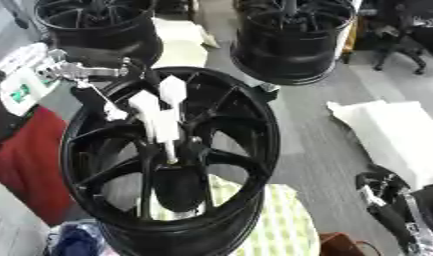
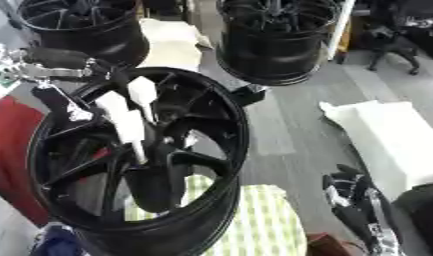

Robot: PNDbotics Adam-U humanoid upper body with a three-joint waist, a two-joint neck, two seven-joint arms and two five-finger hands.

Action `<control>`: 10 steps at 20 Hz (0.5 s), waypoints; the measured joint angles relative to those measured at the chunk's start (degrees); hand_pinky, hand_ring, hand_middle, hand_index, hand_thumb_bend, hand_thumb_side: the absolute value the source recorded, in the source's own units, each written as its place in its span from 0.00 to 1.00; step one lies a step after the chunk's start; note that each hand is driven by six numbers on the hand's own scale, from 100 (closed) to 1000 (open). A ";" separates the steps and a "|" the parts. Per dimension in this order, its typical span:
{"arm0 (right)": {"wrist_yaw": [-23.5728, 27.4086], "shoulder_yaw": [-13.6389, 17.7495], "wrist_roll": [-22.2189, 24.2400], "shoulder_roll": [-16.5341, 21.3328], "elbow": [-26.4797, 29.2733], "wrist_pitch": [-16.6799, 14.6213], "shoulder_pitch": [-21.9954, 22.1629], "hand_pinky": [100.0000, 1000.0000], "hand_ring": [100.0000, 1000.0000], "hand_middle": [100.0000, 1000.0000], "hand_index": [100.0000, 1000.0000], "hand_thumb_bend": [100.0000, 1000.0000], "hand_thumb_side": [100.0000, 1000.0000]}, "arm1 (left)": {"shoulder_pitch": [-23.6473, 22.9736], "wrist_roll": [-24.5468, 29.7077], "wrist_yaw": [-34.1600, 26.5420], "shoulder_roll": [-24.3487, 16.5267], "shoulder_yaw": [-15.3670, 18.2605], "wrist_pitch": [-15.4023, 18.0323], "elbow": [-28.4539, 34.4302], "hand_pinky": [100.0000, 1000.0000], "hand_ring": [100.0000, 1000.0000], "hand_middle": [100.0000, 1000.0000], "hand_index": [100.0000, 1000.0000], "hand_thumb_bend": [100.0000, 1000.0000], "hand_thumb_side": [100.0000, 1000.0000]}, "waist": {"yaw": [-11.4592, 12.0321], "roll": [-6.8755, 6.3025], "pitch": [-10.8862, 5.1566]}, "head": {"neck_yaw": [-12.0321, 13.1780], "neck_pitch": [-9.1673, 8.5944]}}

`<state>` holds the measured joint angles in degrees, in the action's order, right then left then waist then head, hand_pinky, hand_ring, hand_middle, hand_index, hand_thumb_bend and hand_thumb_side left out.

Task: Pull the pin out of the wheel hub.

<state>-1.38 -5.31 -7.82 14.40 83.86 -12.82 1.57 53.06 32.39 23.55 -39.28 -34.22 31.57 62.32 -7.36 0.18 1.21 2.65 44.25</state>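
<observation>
A black wheel hub (image 1: 246,150) lies flat in the middle, its spokes facing up. My left hand (image 1: 154,107), with black fingers, reaches in from the upper left on a silver-jointed arm, over the hub's upper-left rim. A slim pale pin (image 1: 170,150) stands in the centre bore, and the fingers are open, short of its upper end. The thumb (image 1: 114,114) stands off to the left. My right hand (image 1: 381,192) rests at the lower right with relaxed fingers, holding nothing.
Two more black wheels (image 1: 294,45) (image 1: 101,25) stand behind. A green-and-white checked cloth (image 1: 281,225) lies under the hub. White padding (image 1: 390,130) lies on the grey floor at right, and a red object (image 1: 27,155) sits at left.
</observation>
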 measured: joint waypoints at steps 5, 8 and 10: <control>0.00 -0.01 0.03 0.00 0.00 -0.01 -0.01 0.65 0.64 0.64 0.81 0.18 0.36 | 0.09 -0.23 0.13 0.45 -0.54 0.23 -0.82 0.85 0.83 0.81 0.90 0.14 0.25 | -0.30 -0.01 0.00 | 0.19 0.00; 0.00 -0.01 0.03 0.00 -0.01 -0.01 -0.01 0.65 0.64 0.64 0.81 0.18 0.36 | 0.08 -0.24 0.23 0.46 -0.83 0.24 -0.98 0.82 0.77 0.75 0.88 0.10 0.23 | -0.41 -0.03 0.00 | 0.21 0.00; 0.00 -0.01 0.03 0.00 -0.01 -0.02 -0.01 0.65 0.64 0.64 0.81 0.18 0.36 | 0.07 -0.25 0.30 0.46 -0.87 0.25 -1.20 0.79 0.73 0.70 0.86 0.04 0.21 | -0.42 -0.04 0.00 | 0.21 0.00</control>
<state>-1.38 -5.31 -7.79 14.40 83.86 -12.83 1.56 53.14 32.14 23.85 -38.82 -35.09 31.82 61.12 -7.78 0.14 1.21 2.86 44.25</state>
